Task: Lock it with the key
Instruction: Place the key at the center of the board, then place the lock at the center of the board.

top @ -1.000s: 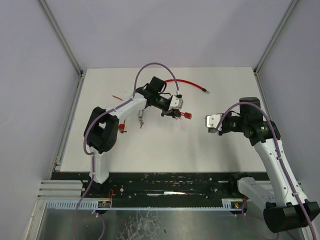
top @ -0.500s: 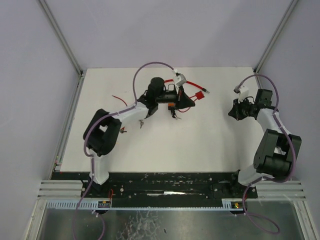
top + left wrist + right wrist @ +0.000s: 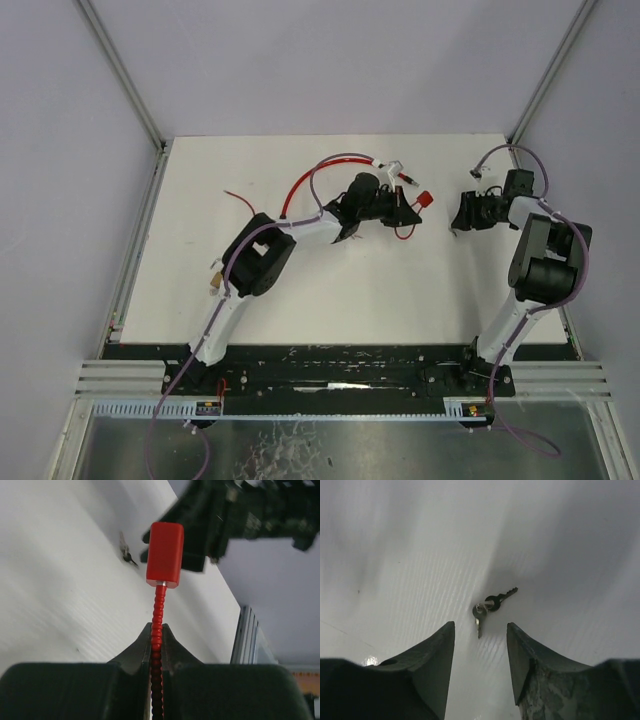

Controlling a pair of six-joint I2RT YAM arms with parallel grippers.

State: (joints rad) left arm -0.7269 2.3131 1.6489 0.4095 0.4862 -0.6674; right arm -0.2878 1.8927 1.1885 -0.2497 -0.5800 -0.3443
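Observation:
My left gripper (image 3: 156,627) is shut on the ribbed red cable (image 3: 158,611) of the lock, just behind its red block-shaped head (image 3: 165,554). From above, that head (image 3: 424,198) sticks out to the right of the left gripper (image 3: 408,204), held above the table, while the cable (image 3: 298,188) trails back to the left. Two small keys on a ring (image 3: 488,606) lie flat on the white table. My right gripper (image 3: 480,630) hovers right over them, open, touching nothing. The keys (image 3: 125,554) also show past the lock head in the left wrist view.
The white table (image 3: 330,290) is bounded by grey walls and metal posts at its back corners. A loose red cable end (image 3: 238,200) lies at the back left. The right gripper (image 3: 464,214) sits a short way right of the lock head.
The left arm has swung right, carrying the lock head toward the right arm. The right arm pulled to the back right, lowered over the keys, and its jaws went from shut to open.

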